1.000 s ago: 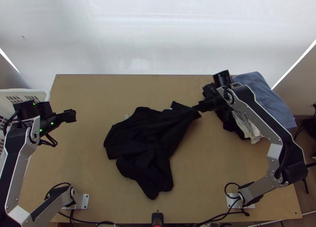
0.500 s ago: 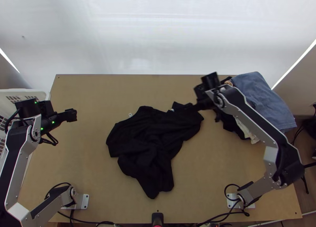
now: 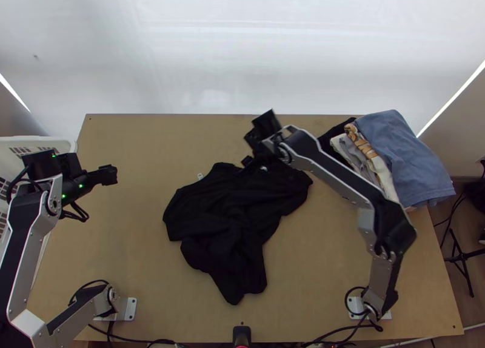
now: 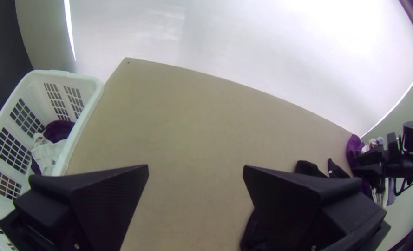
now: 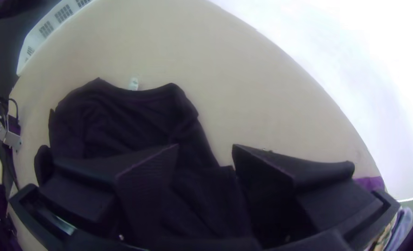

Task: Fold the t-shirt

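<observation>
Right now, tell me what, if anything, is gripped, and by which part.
Nothing is held: the left gripper and the right gripper are both open, the black t-shirt lying bunched on the table.

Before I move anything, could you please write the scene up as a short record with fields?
garment: black t-shirt, mid-table
lie: rumpled, edges uneven, no neat fold
neck label: white label showing at the neckline
right gripper: open, over the shirt's far part
left gripper: open, over bare wood left of the shirt
held: nothing
clothes pile: at the table's far right corner, blue cloth on top
basket: white, slotted, at the left edge, with clothes inside
</observation>
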Robot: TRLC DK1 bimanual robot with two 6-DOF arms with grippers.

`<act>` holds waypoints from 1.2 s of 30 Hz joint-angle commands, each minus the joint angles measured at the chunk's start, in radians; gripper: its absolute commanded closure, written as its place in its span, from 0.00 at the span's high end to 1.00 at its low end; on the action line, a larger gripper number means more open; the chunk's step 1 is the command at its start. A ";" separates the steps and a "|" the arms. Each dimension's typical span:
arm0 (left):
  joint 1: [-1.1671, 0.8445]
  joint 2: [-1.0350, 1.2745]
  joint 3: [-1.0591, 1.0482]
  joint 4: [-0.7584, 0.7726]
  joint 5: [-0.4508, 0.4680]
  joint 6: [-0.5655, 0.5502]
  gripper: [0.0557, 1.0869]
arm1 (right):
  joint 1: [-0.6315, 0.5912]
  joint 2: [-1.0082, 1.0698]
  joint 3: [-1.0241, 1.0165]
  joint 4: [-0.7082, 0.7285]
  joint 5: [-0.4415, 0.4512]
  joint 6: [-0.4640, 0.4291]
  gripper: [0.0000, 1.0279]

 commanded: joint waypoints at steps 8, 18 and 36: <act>-0.007 0.004 0.007 0.005 0.001 -0.023 0.96 | 0.206 0.143 0.176 0.008 -0.145 -0.042 0.42; -0.013 -0.012 -0.025 0.031 0.000 -0.043 0.96 | 0.384 0.210 0.238 -0.016 -0.295 -0.160 0.43; 0.005 -0.042 -0.053 0.060 0.000 -0.052 0.96 | 0.453 0.395 0.327 0.124 -0.286 -0.197 0.48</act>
